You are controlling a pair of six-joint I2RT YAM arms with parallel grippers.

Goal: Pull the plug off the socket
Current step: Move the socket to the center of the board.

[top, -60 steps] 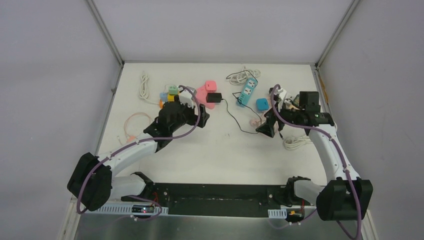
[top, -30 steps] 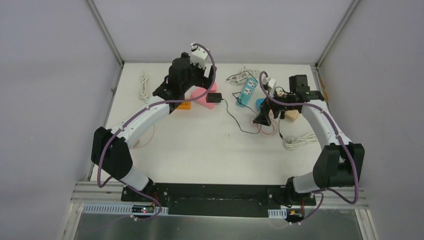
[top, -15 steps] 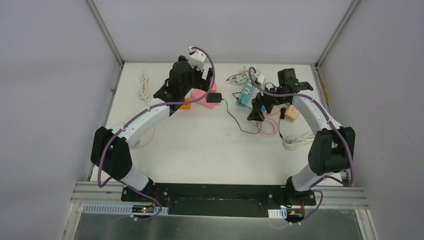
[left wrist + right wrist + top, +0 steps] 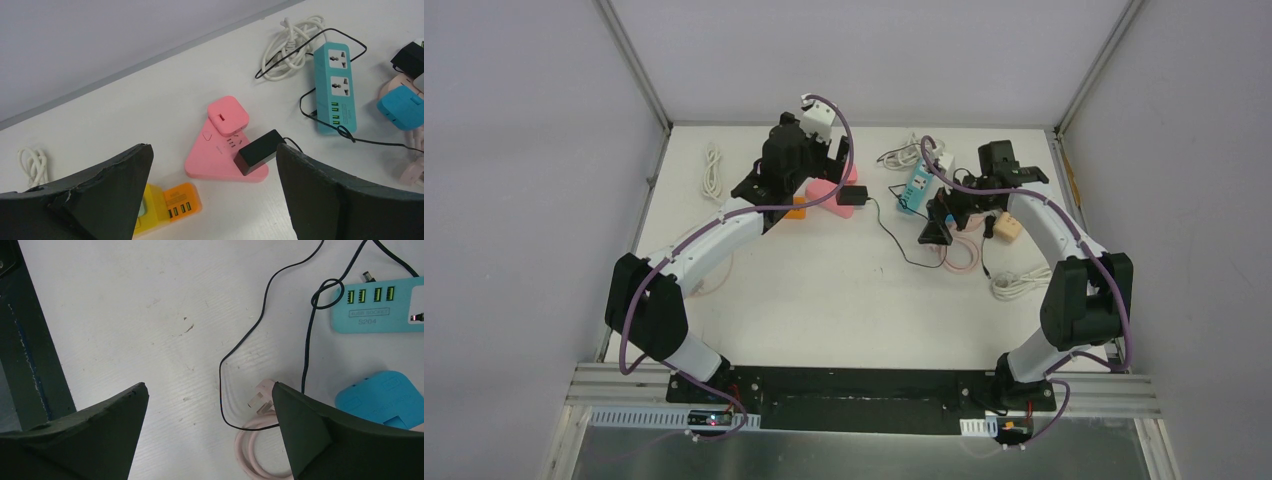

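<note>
The left arm has swung out from mid-table to its far side and both arms now barely drift, so the approach looks done and the descent is next. Over on the left, the left gripper (image 4: 211, 148) hangs above the pink socket (image 4: 205, 162) with its jaws spread wide and nothing between them. The black plug (image 4: 259, 151) sits in the socket's right edge, just inside the right finger's line, with a pink cube adapter (image 4: 228, 116) on the far corner. A yellow-orange block (image 4: 175, 202) lies near the left finger, half covered by it.

Further right lies the teal power strip (image 4: 336, 85). The right gripper (image 4: 209, 385) hovers beside it – also wide and empty – over a black cable (image 4: 260, 325) and a pink cord's plug (image 4: 260, 397).

How deep the black plug's pins sit cannot be seen, and in the top view the left arm covers much of the socket. The right wrist view cuts off most of the teal strip.
</note>
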